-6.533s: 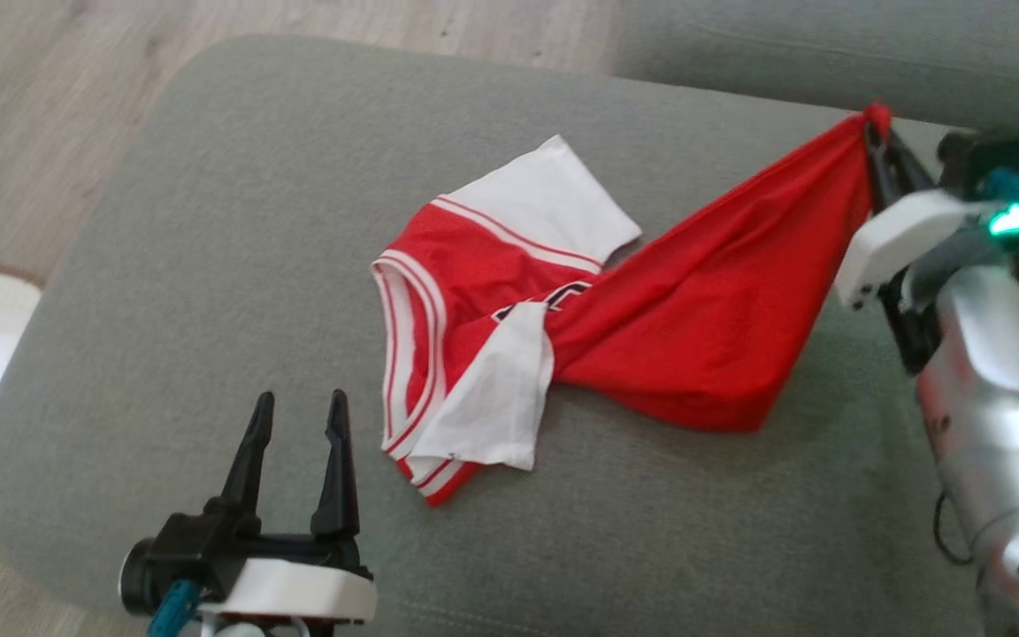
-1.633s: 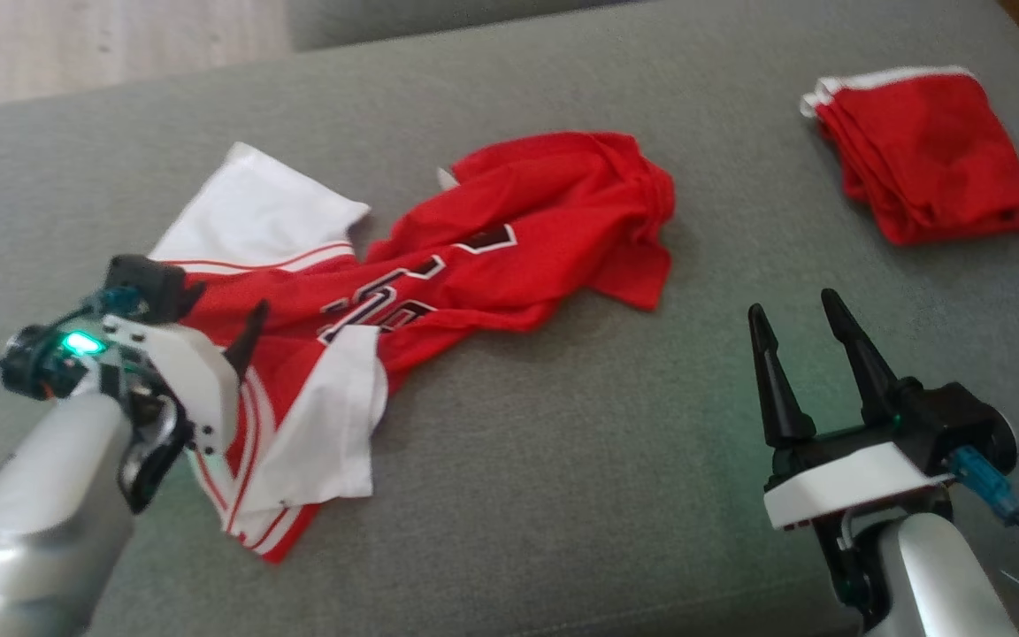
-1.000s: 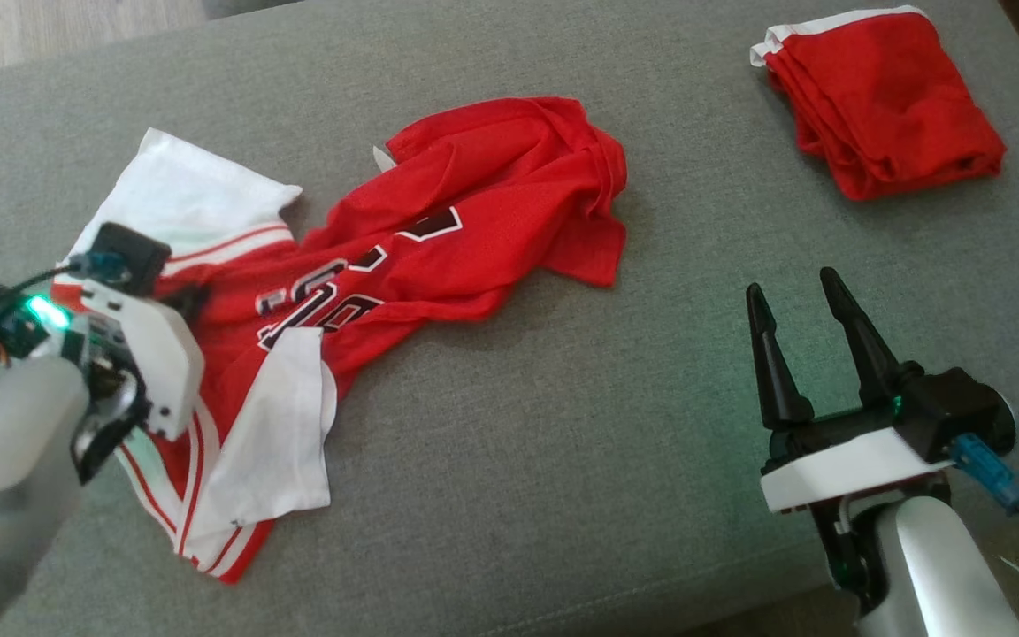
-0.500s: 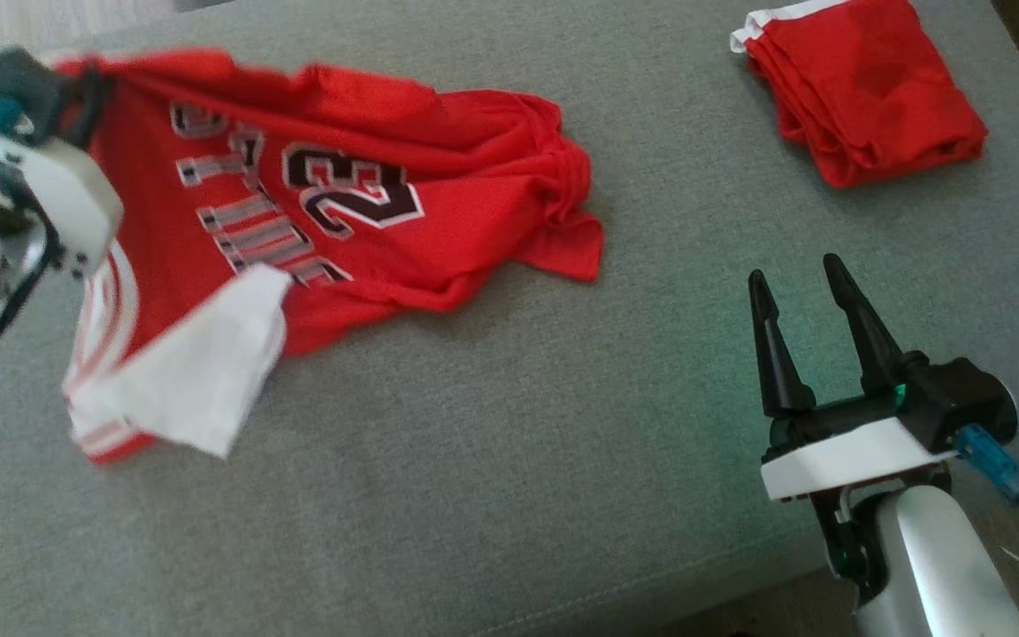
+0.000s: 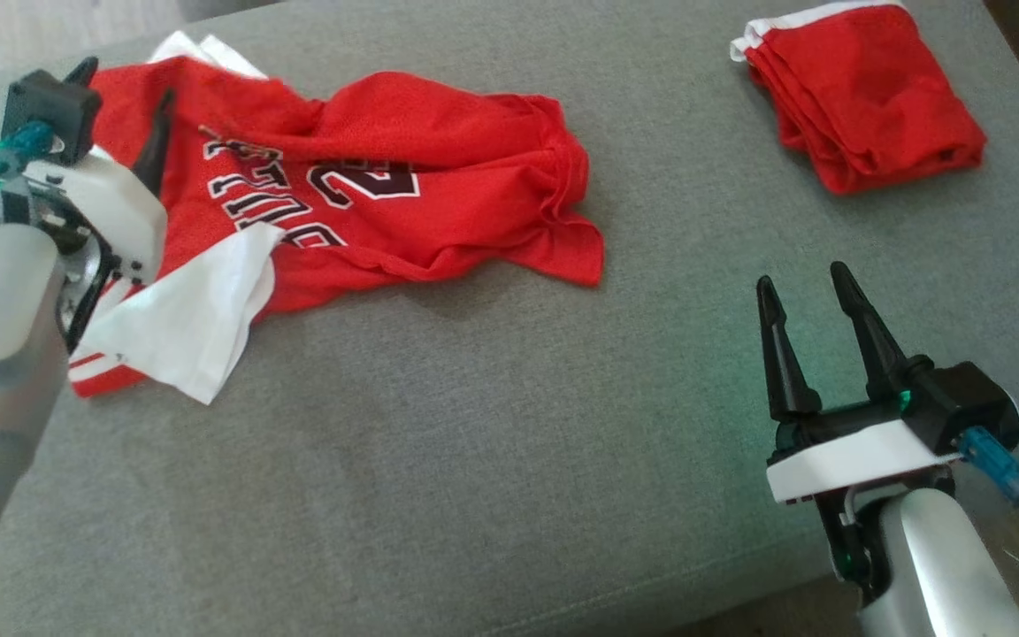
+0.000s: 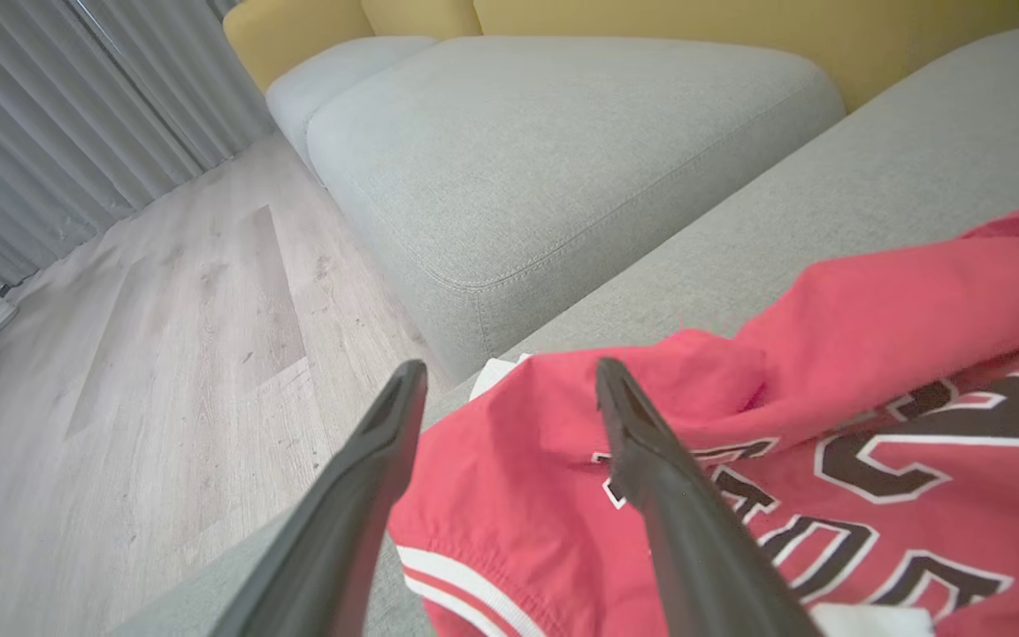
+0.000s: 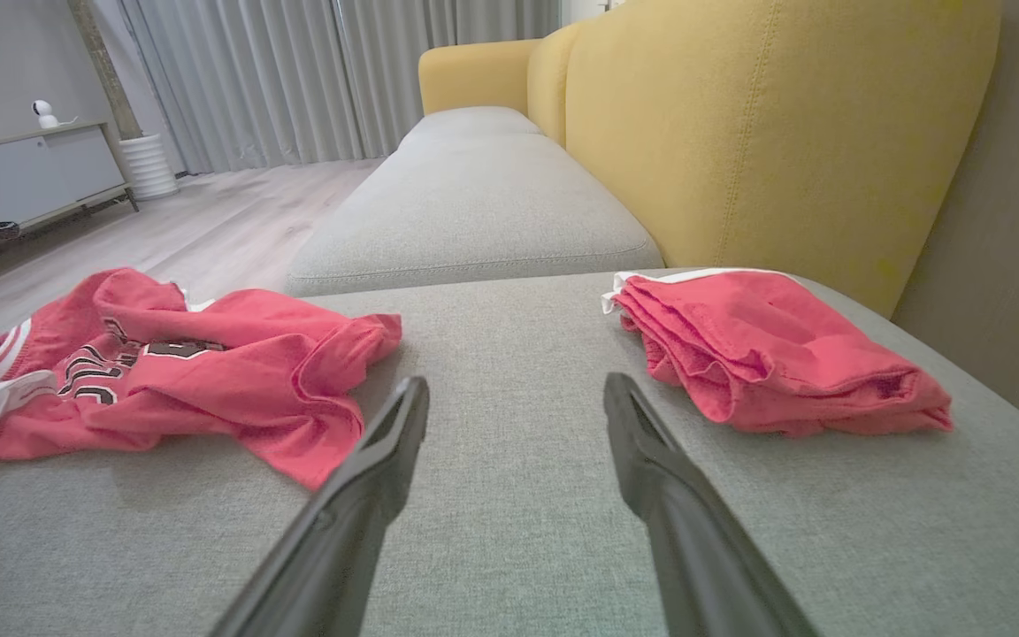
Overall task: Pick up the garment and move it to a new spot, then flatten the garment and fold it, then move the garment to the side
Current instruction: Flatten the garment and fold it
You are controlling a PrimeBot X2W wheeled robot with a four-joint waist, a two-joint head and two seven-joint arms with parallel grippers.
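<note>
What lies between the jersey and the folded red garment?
Bare grey cushion, seen in the head and right wrist views, separates the jersey from the folded garment.

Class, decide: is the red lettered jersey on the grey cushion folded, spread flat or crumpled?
Crumpled: the jersey lies bunched in ridges, its lettering partly hidden by a fold and a white sleeve flopped over its front.
</note>
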